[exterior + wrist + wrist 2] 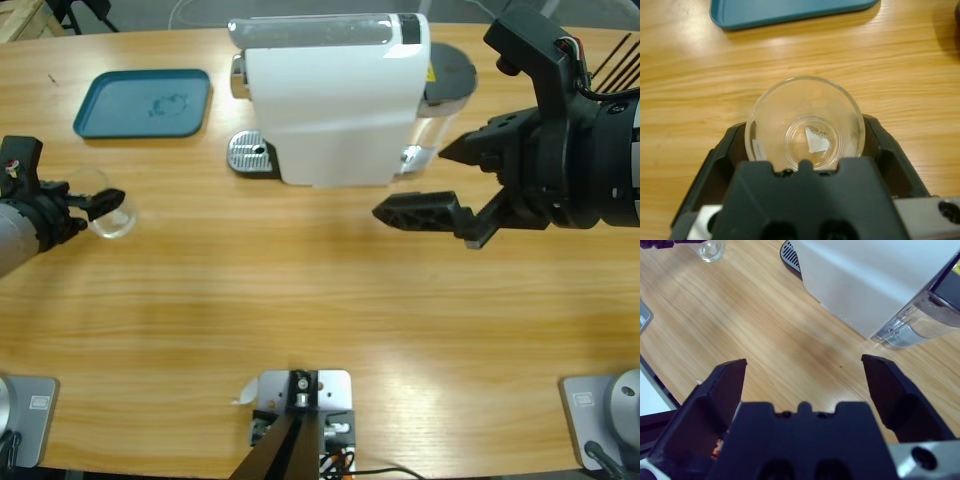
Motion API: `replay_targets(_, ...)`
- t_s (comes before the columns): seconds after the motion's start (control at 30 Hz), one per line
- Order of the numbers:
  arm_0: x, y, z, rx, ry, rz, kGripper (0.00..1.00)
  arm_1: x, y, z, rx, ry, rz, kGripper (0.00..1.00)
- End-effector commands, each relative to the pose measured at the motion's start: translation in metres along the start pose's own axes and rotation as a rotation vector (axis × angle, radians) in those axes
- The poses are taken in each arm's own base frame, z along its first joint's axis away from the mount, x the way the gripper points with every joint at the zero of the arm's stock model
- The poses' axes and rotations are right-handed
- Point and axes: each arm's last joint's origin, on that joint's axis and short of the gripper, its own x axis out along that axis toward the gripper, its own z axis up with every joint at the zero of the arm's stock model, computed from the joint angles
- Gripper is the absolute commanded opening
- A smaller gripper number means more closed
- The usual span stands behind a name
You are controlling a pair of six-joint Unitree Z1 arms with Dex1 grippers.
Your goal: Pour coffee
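We have the glass (805, 135) pinched between the jaws of the left gripper (88, 208), out near the left end of the counter (300, 300), just below the blue tray (143, 102). It looks empty: the left wrist view shows a clear bottom with only a pale glint and no amber coffee in it. We judge it is held this way so it can be carried to the drip grate (250, 153) at the front of the white coffee machine (335, 95), where the brew would fall. The left arm lies low, reaching in from the left edge with the gripper angled down toward the counter. Our right gripper (450, 185) hovers spread wide and holding nothing, just beside the machine's right side and its water tank (912, 332), angled down toward bare wood, probably ready to work the machine.
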Motion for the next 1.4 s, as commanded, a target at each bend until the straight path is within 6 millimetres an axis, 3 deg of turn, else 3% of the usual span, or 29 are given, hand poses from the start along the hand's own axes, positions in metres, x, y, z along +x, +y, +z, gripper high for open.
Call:
replay_targets(0.03,-0.043,0.032,0.047,0.305,-0.250,-0.378,0.000,-0.020,-0.006,-0.020,-0.125,0.003,0.012,1.000)
replay_targets(0.13,-0.040,0.044,0.063,0.409,-0.296,-0.597,0.000,-0.028,-0.011,-0.035,-0.153,0.002,0.015,1.000)
replay_targets(0.23,-0.022,0.045,0.071,0.579,-0.302,-0.691,0.000,-0.031,-0.015,-0.047,-0.150,0.009,0.014,1.000)
replay_targets(0.37,0.028,0.046,0.076,0.702,-0.239,-0.754,0.000,-0.028,-0.018,-0.054,-0.145,0.031,-0.001,1.000)
replay_targets(0.5,0.080,0.053,0.092,0.668,-0.233,-0.893,0.000,-0.031,-0.027,-0.056,-0.118,0.039,-0.033,1.000)
replay_targets(0.6,0.104,0.050,0.111,0.678,-0.271,-0.935,0.000,-0.033,-0.032,-0.057,-0.100,0.042,-0.050,1.000)
replay_targets(0.7,0.124,0.041,0.116,0.697,-0.283,-0.992,0.000,-0.032,-0.034,-0.058,-0.095,0.056,-0.062,1.000)
replay_targets(0.97,0.129,-0.026,0.099,0.895,-0.207,-1.025,0.000,-0.025,-0.041,-0.055,-0.068,0.067,-0.092,1.000)
replay_targets(1.23,0.141,-0.019,0.115,0.892,-0.215,-0.933,0.000,-0.012,-0.041,-0.052,-0.067,0.081,-0.086,1.000)
replay_targets(1.4,0.147,-0.027,0.118,0.877,-0.219,-0.966,0.000,-0.009,-0.041,-0.054,-0.065,0.088,-0.081,1.000)
